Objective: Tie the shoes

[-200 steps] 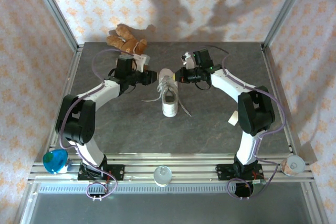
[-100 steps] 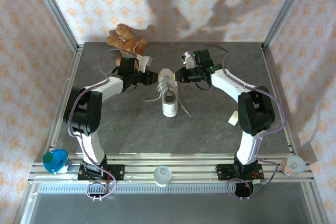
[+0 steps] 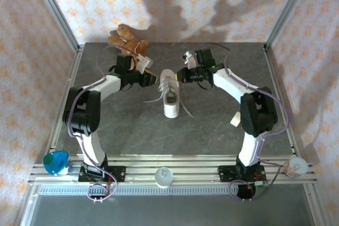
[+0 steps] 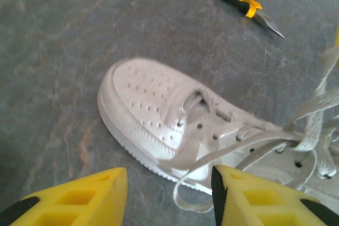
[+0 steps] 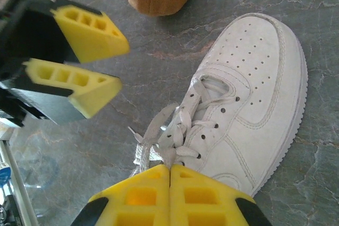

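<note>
While no finished bow shows anywhere, tying looks under way

Top view: sneaker [image 3: 169, 93] at frame centre, laces [image 3: 186, 110] trailing loose on both sides; left gripper [image 3: 150, 78] and right gripper [image 3: 180, 75] flank its upper end

Left wrist: jaws apart, holding nothing, toe just above them

Right wrist: fingers pressed together at bottom centre, apparently pinching the bunched laces; finishing and tightening the bow are yet to do

Legible text, labels, brands, numbers, signs: 0 found | white sneaker [image 5: 254, 88], lower right of the right wrist view: plain upper, no marking that reads | top external view: everything too small to read.
</note>
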